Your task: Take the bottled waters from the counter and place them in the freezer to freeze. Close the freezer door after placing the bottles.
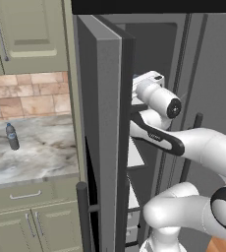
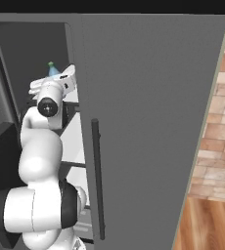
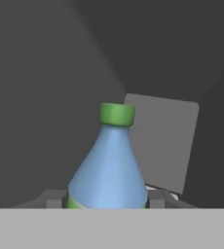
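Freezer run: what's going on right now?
The arm is reaching into the open freezer with the blue bottle, green cap up, held between the gripper fingers. The bottle's top also shows above the hand in the right base view. The grey bottle stands upright on the counter, not yet fetched. The freezer door stands open, so one bottle is being placed, one is left, and closing the door is still to do.
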